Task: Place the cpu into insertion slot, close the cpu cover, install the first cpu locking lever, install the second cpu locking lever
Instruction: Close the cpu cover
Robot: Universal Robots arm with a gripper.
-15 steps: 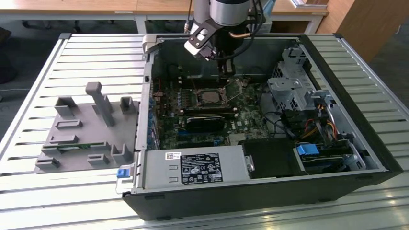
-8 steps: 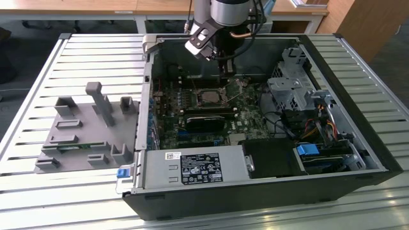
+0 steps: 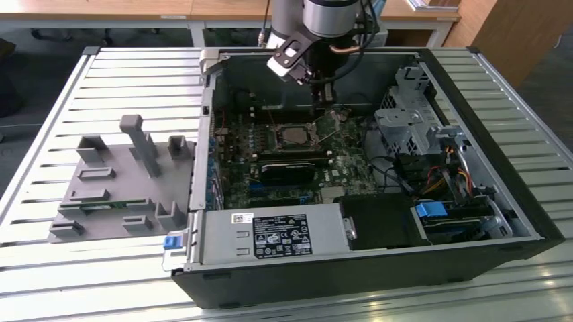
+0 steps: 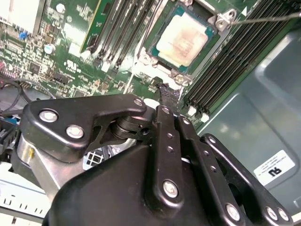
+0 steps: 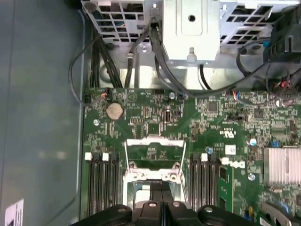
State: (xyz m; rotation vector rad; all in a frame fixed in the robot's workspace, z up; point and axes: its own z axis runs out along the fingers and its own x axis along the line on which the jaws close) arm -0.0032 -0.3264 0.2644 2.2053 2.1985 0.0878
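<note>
The cpu sits in the insertion slot on the green motherboard, its pale metal top facing up and uncovered. The cpu cover is not closed: in the first wrist view its silver frame stands swung back from the slot, and bare board shows through its window. I cannot tell how steeply it tilts. In the second wrist view a thin wire locking lever sticks out past one corner of the slot, unlatched.

My arm reaches down from above into the open computer case, which lies on its side on the slatted metal desk. My wrist leans a little, and my claw points down at the board near the case's far wall, just beyond the slot. In both wrist views my claw has its fingers pressed together with only a thin seam between them and nothing held. The tips hang just beside the edge of the slot where the cover is hinged.

A grey parts fixture rests on the desk at the exterior view's left, well apart from the case.
</note>
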